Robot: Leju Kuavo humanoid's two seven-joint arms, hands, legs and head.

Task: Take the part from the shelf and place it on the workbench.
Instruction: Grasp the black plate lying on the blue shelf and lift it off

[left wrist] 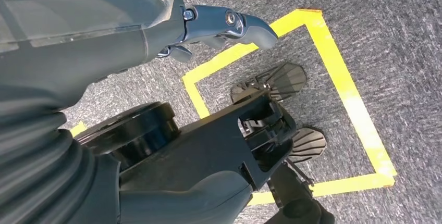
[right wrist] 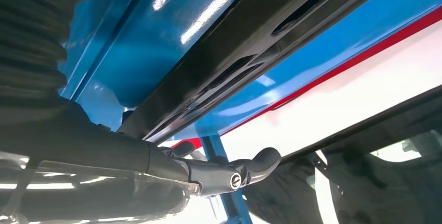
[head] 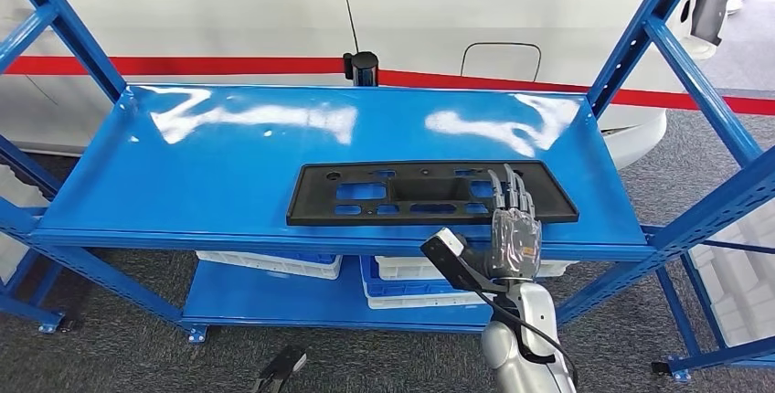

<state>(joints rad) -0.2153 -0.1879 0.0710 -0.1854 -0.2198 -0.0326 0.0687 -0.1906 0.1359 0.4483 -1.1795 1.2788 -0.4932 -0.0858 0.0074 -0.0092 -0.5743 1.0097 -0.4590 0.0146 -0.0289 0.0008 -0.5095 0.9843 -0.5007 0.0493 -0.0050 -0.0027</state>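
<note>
Flat black plastic part w/ rectangular cut-outs (head: 429, 193) lies on the glossy blue metal shelf (head: 228, 151), near its front edge. Right hand (head: 514, 224) reaches over the part's right end, fingers straight and apart, holding nothing. Left hand (left wrist: 229, 26) hangs over grey carpet w/ yellow tape (left wrist: 359, 109); can't tell its grip.

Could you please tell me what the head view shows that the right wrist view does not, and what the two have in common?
Head view alone: the whole black part lying flat on the blue shelf, white bins on the lower level, grey carpet.

Right wrist view alone: a close look at the index finger below the part's edge.

Both: the part, the shelf, the right hand, the white vehicle with its red stripe.
</note>
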